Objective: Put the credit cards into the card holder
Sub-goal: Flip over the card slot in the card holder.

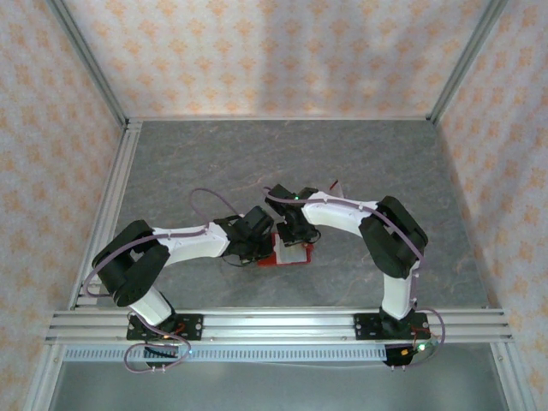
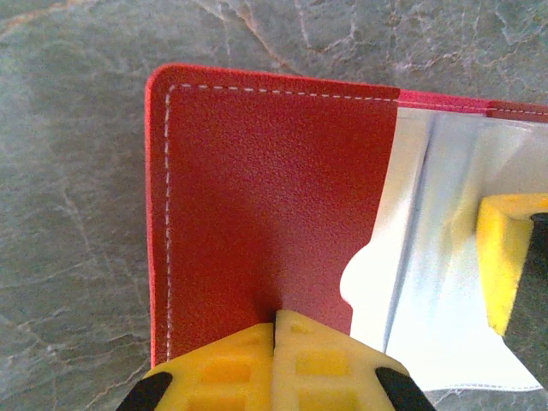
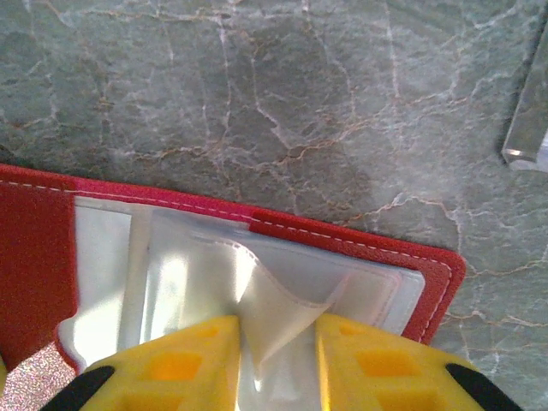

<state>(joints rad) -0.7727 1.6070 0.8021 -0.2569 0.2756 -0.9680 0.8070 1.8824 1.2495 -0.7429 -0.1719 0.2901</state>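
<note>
Both arms reach inward and meet near the middle of the grey marbled surface (image 1: 197,163). The left gripper (image 1: 259,248) and right gripper (image 1: 296,241) are both down on a red wallet (image 1: 291,256), which lies open with a pale inside. The left is at its left edge and the right is over the pale part. The jaws are too small to read.

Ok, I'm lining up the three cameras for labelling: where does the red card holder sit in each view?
Top external: card holder just below centre.
Left wrist: card holder fills left and centre, red side showing.
Right wrist: card holder across the lower half, a corner at lower right.
Shared landmark: pale inner sleeves, at right in left wrist, lower middle in right wrist.
</note>
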